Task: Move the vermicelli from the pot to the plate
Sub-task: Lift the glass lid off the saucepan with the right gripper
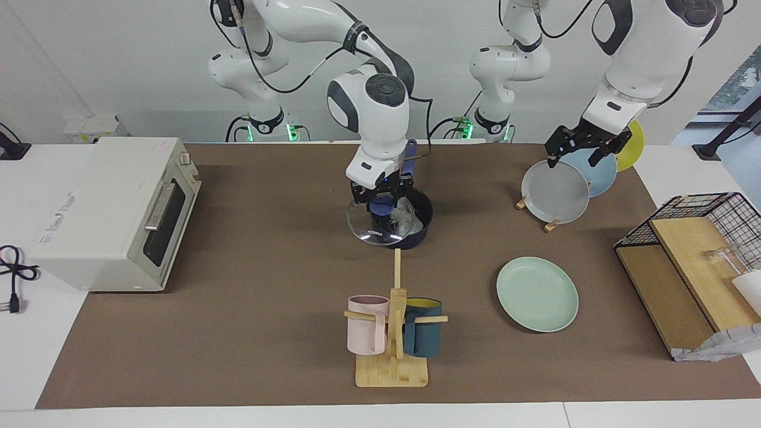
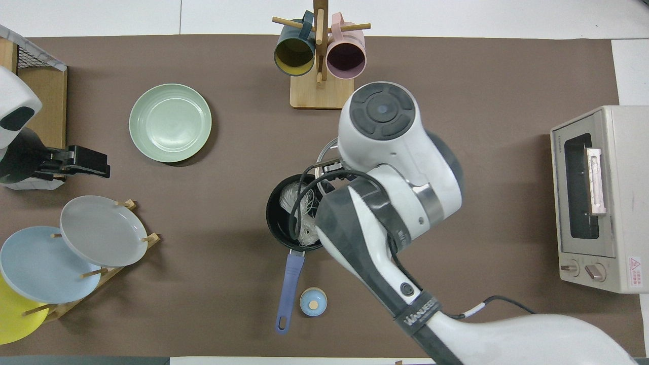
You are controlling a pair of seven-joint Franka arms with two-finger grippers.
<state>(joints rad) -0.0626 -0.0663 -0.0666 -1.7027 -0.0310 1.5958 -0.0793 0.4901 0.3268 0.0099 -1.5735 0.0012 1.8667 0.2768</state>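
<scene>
Right claw [image 1: 383,193] pinching blue knob of round glass lid [image 1: 376,223], over small dark navy saucepan [image 2: 278,223]. Whitish translucent vermicelli [image 2: 299,208] inside: light, limp, tangly; you pinch bundle's middle. Left claw [image 1: 585,147] waits, spread.

— What colours are on the bench?
— A dark navy pot [image 2: 278,223] with a black inside and a blue handle; whitish, translucent vermicelli [image 2: 299,203] in it. The plate [image 1: 537,293] toward the left arm's end is pale mint green.
— And the rack near the left arm's corner?
— A grey plate [image 1: 556,192], a light blue plate [image 1: 599,172] and a yellow plate [image 1: 634,145].
— The mugs?
— A pink mug [image 1: 366,324] and a dark teal mug [image 1: 423,334], yellow inside, on a pale wooden stand [image 1: 392,368]. The mat [image 1: 267,285] is plain brown, the toaster oven [image 1: 113,214] cream.
</scene>
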